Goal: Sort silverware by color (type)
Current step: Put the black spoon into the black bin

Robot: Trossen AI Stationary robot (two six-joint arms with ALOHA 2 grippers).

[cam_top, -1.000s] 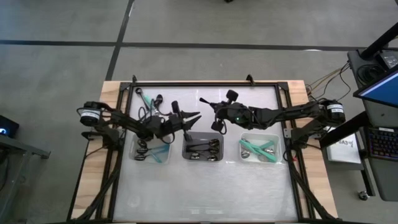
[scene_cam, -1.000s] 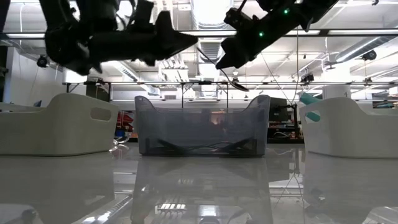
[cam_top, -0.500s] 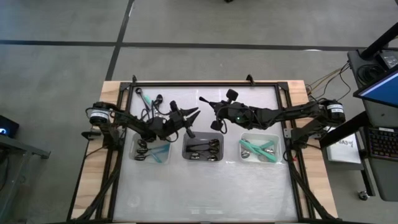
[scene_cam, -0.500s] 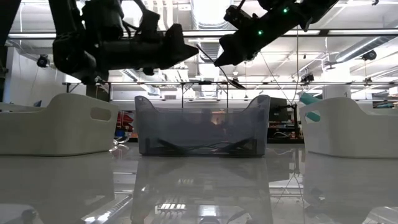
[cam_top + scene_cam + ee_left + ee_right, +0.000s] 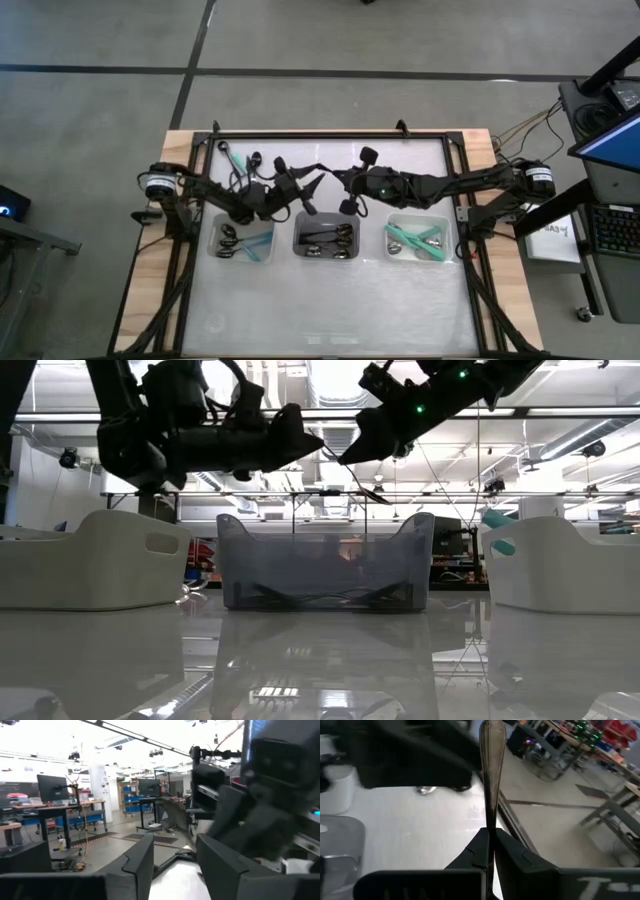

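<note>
Landmark: grey middle tray (image 5: pixel 325 240).

- Right gripper (image 5: pixel 335 179) positioned above tray's far edge; fingers pinched tight on handle of silver spoon (image 5: pixel 491 755), spoon pointed toward left gripper.
- Left gripper (image 5: pixel 316 183) held just beside spoon tip, above tray's far left corner; fingers (image 5: pixel 141 862) parted, nothing gripped.
- Dark spoons (image 5: pixel 328 241) seen inside tray.
- Mint-green spoons (image 5: pixel 412 240) seen in tray to right.

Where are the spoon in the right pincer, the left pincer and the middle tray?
spoon (image 5: pixel 491 765): right wrist view, on its handle.
right pincer (image 5: pixel 490 851): right wrist view, between fingertips.
left pincer (image 5: pixel 172 860): left wrist view, between fingertips.
middle tray (image 5: pixel 325 560): low view, front wall.
</note>
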